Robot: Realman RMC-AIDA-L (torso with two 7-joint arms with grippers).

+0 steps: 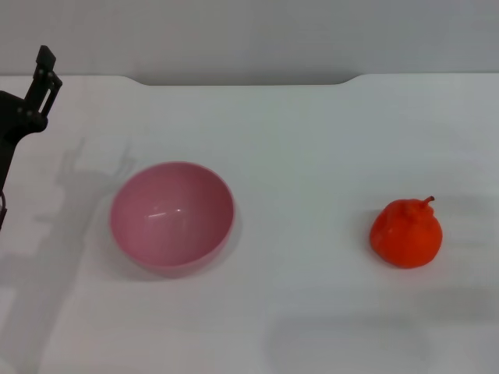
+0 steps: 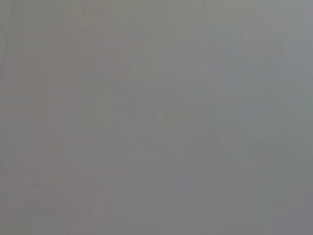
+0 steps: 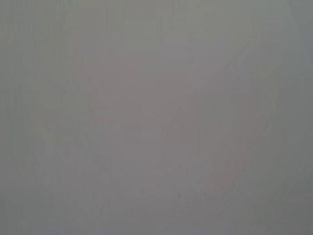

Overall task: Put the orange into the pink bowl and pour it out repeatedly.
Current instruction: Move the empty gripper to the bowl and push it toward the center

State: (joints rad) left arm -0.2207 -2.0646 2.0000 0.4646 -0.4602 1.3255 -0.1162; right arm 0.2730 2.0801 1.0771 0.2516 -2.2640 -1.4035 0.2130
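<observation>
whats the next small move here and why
Probably bring the right arm, not in view now, down over the orange to grasp it. The orange sits alone on the table, well to the right of the pink bowl, which is upright and empty. The left gripper is off at the far left edge, farther from the fruit.

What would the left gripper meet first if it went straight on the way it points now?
Probably nothing: the left gripper, at the table's far left edge, points up and away toward the wall. The bowl and orange lie nearer. Depth is unclear.
</observation>
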